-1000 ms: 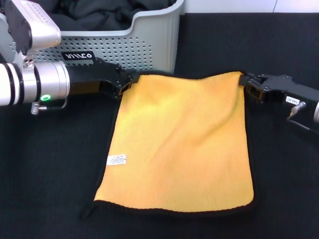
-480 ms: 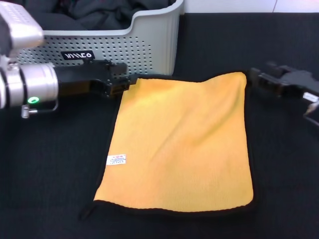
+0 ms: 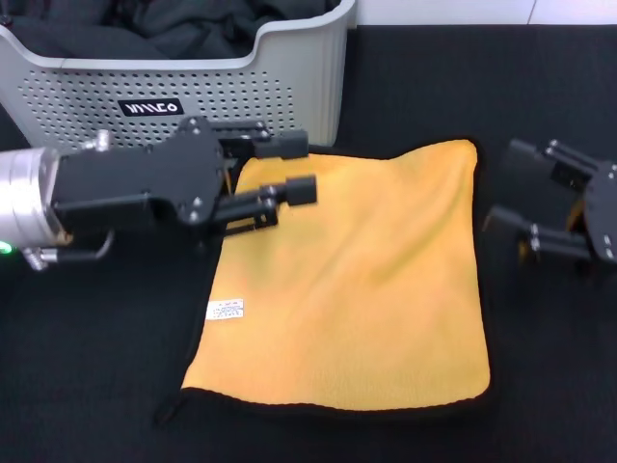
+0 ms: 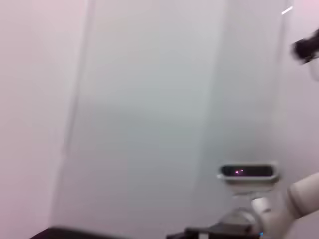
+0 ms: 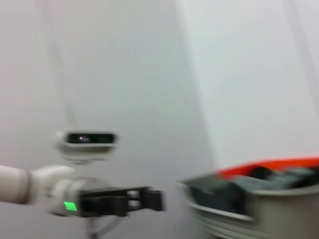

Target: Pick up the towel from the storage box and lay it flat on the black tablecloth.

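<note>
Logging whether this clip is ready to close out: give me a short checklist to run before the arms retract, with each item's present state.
1. The towel is out of the storage box: ok.
2. The towel lies spread on the black tablecloth: ok, though the cloth shows soft ripples and its near left corner is slightly curled.
3. The left gripper has let go: ok, jaws open above the towel's far left corner.
4. The right gripper has let go: ok, jaws open, beside the towel's right edge and apart from it.
5. Nothing snagged on either gripper: ok in the head view.
6. Towel corners all flat: cannot tell at the far left corner, which the left gripper hides.
</note>
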